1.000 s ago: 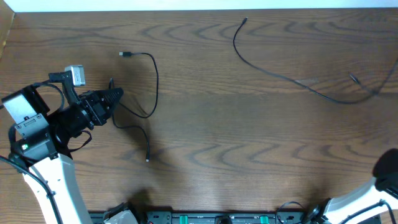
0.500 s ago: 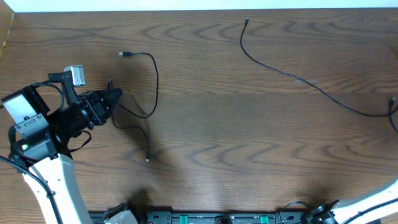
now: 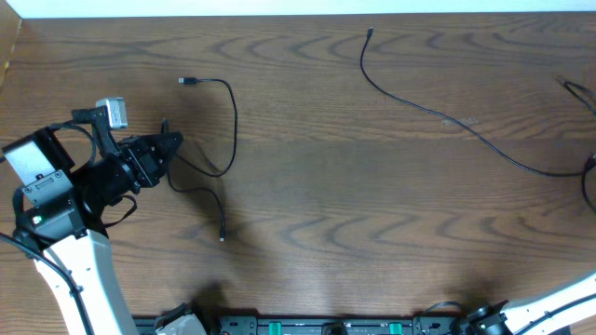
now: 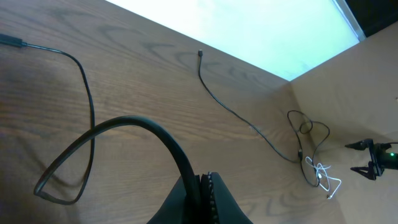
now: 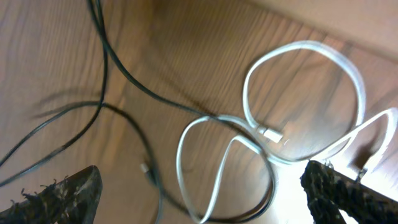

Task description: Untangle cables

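In the overhead view the right arm [image 3: 559, 300] is cut off at the lower right corner and its gripper is out of frame. The long black cable [image 3: 438, 113] starts at a plug near the far edge of the table [image 3: 307, 200] and leaves the picture at the right edge, so its far end is hidden there. The right wrist view is blurred, but a white plug and a black plug can be made out.

The left gripper [image 4: 203, 182] has its jaws pressed together on the short black cable [image 4: 134, 124], which arches up out of the fingers. In the overhead view this cable loops just beside the gripper, both plug ends lying free on the table.

The right gripper [image 5: 199, 174] stands wide apart and holds nothing. Between its fingertips [image 5: 65, 190] lies a white cable [image 5: 305, 53] in loops, crossed by black cable strands; the fingers do not touch any cable.
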Controlling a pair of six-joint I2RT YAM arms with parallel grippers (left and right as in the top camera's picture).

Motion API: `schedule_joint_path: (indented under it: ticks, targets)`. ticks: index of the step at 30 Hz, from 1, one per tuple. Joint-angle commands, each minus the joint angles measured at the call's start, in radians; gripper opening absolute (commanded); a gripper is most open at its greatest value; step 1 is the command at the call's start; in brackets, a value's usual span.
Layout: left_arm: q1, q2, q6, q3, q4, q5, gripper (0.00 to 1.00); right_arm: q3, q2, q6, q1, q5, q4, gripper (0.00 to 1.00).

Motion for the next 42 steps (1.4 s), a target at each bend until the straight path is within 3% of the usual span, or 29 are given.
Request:
schedule_joint_path:
  ticks: [1, 4, 6, 9, 11, 14, 16, 18, 22, 29, 35, 42]
  targets:
    - [-0.003, -0.002, 0.018, 0.003, -0.002, -0.005, 0.07, 0.005, -0.014, 0.106, 0.024, -0.2, -0.018, 0.99]
    - [-0.003, -0.002, 0.018, 0.003, -0.002, -0.005, 0.07, 0.005, -0.014, -0.066, 0.084, -0.591, -0.005, 0.99]
    - [-0.003, -0.002, 0.018, 0.003, -0.003, -0.005, 0.07, 0.005, -0.014, -0.181, 0.137, -0.687, -0.02, 0.99]
    - [-0.003, -0.002, 0.018, 0.003, -0.003, -0.005, 0.07, 0.005, -0.013, -0.357, 0.251, -0.639, -0.074, 0.99]
    - [-0.003, -0.002, 0.018, 0.003, -0.003, -0.005, 0.07, 0.005, -0.011, -0.389, 0.336, -0.495, -0.091, 0.99]
    - [-0.003, -0.002, 0.018, 0.003, -0.003, -0.005, 0.07, 0.004, -0.01, -0.13, 0.478, -0.06, -0.117, 0.99]
    - [-0.003, -0.002, 0.018, 0.003, -0.002, -0.005, 0.07, 0.004, -0.01, 0.17, 0.553, 0.237, -0.197, 0.99]
    - [-0.003, -0.002, 0.018, 0.003, -0.002, -0.005, 0.07, 0.004, -0.01, 0.453, 0.613, 0.364, -0.252, 0.99]
    - [-0.003, -0.002, 0.018, 0.003, -0.002, -0.005, 0.08, 0.0, -0.01, 0.864, 0.721, 0.266, -0.345, 0.99]
    - [-0.003, -0.002, 0.018, 0.003, -0.003, -0.005, 0.07, -0.029, -0.01, 1.303, 0.9, 0.211, -0.356, 0.99]
    - [-0.003, -0.002, 0.018, 0.003, -0.003, -0.005, 0.08, -0.098, -0.008, 1.34, 1.051, 0.418, -0.119, 0.91]
    - [-0.003, -0.002, 0.018, 0.003, -0.003, -0.005, 0.07, -0.288, -0.004, 1.371, 1.131, 0.457, 0.22, 0.98]
